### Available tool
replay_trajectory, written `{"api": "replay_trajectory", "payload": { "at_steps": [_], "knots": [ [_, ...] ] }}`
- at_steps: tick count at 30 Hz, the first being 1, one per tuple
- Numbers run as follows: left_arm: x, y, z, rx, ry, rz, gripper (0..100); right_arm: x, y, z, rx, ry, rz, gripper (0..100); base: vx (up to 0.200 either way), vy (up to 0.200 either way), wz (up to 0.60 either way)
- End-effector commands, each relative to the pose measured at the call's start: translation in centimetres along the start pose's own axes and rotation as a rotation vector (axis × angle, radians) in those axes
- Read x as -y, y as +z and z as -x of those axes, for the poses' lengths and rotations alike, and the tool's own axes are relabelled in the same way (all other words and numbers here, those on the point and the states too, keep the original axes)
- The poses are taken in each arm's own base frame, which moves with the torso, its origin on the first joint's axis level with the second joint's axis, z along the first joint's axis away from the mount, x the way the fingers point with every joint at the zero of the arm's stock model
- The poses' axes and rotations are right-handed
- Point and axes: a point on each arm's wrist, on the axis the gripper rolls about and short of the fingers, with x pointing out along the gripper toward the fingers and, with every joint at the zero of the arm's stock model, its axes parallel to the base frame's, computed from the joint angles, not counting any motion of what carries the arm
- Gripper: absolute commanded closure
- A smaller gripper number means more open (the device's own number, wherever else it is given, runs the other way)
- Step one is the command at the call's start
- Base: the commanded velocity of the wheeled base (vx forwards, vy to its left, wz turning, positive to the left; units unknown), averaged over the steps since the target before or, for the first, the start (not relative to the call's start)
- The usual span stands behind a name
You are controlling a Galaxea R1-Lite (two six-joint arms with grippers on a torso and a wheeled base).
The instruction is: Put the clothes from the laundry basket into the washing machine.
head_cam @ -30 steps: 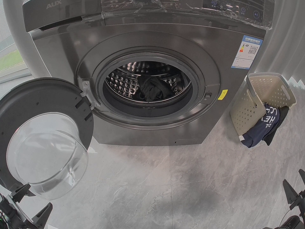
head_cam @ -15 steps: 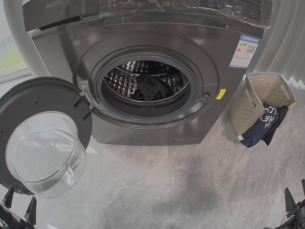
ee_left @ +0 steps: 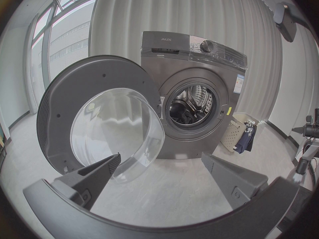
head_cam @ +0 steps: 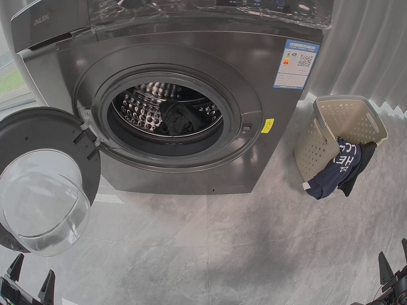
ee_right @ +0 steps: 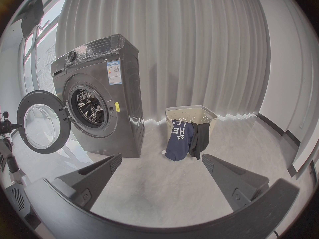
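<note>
grey washing machine (head_cam: 178, 47) with its round door (head_cam: 46, 136) swung open to the robot's left; the head view looks into the drum, where a dark garment (head_cam: 178, 117) lies, while the right wrist view gives the beige laundry basket (ee_right: 191, 113) on the floor near the machine's right side, with a navy shirt (ee_right: 179, 140) and a black garment (ee_right: 199, 138) draped over its front rim. left gripper (ee_left: 160, 156) sits low before the door's clear bowl and right gripper (ee_right: 161, 156) low facing the basket, well apart from it, each with fingers spread wide and holding nothing.
</note>
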Motion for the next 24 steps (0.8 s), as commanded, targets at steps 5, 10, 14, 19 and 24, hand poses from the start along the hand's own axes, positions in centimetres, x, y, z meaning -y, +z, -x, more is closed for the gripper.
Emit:
{"api": "replay_trajectory", "payload": {
  "at_steps": [5, 10, 14, 19, 24],
  "knots": [
    [-0.15, -0.03, 0.15, 0.011, 0.069, -0.015, 0, 0.00, -0.52, -0.03, -0.005, 0.001, 0.006, 0, 0.000, -0.200, 0.00],
    [-0.17, -0.01, 0.16, 0.014, 0.078, -0.001, 0, -0.02, -0.52, -0.03, -0.005, 0.005, 0.013, 0, -0.080, -0.200, 0.00],
    [-0.32, -0.03, 0.17, 0.014, 0.145, -0.010, 0, -0.04, -0.52, -0.03, -0.005, 0.021, 0.013, 0, -0.200, -0.200, 0.00],
    [-0.46, -0.03, 0.21, 0.011, 0.207, -0.039, 0, -0.04, -0.52, -0.03, -0.005, 0.022, 0.013, 0, 0.000, -0.200, 0.00],
    [-0.44, 0.02, 0.24, 0.001, 0.203, -0.106, 0, -0.04, -0.52, -0.03, -0.005, 0.021, 0.013, 0, 0.000, -0.200, 0.00]
  ]
}}
